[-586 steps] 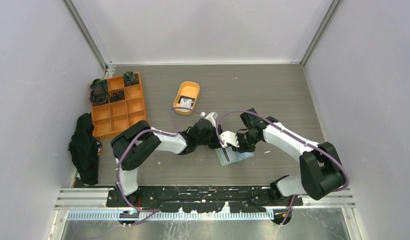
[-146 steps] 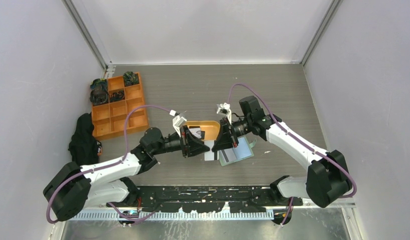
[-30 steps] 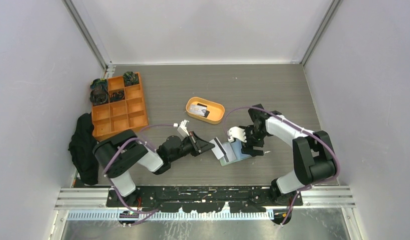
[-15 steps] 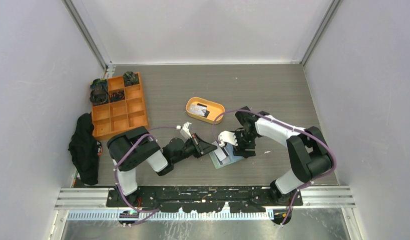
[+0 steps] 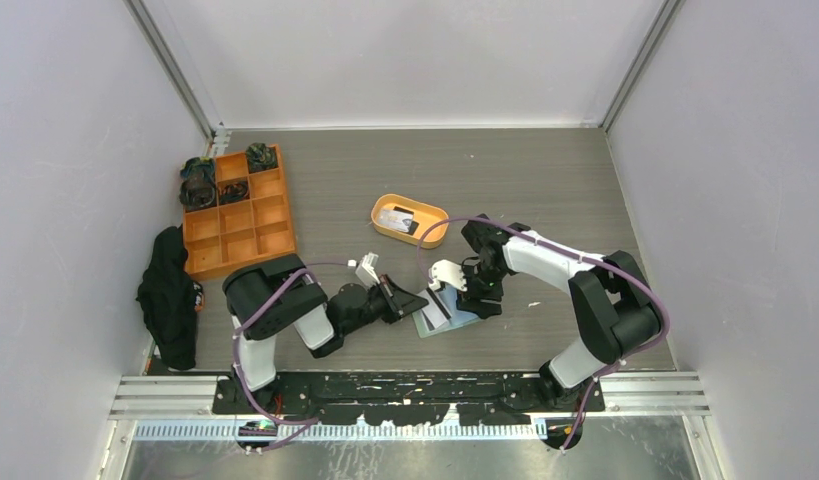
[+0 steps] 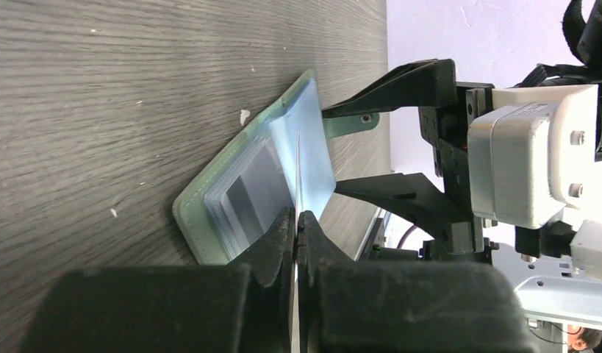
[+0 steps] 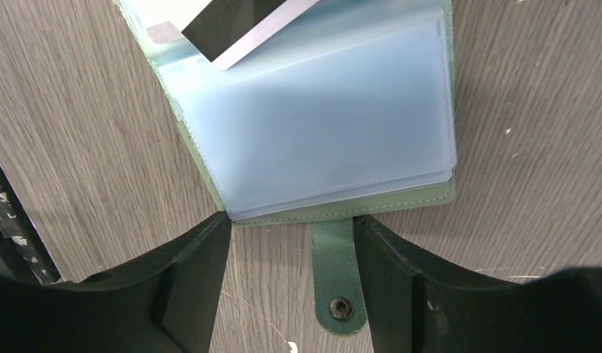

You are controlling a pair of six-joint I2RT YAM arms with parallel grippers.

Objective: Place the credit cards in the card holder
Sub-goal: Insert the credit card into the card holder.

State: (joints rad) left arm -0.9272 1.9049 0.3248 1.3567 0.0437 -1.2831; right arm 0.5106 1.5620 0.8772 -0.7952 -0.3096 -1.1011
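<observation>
Green tab (image 7: 334, 272) sits between spread right jaws; left jaws pinch a barely visible, edge-on card (image 6: 298, 169).

Top cam: fixed, high, from rear, looks down over whole table (image 5: 545, 180). My L wrist cam: low, grazing, close on card holder (image 6: 242, 187). R wrist cam: straight down, v. close. All three share holder.

You'll see the card holder (image 7: 320, 132) has smooth, translucent plastic sleeves inside a stitched, matt green cover; the bench (image 6: 99, 88) beneath is matt grey wood-grain.
</observation>
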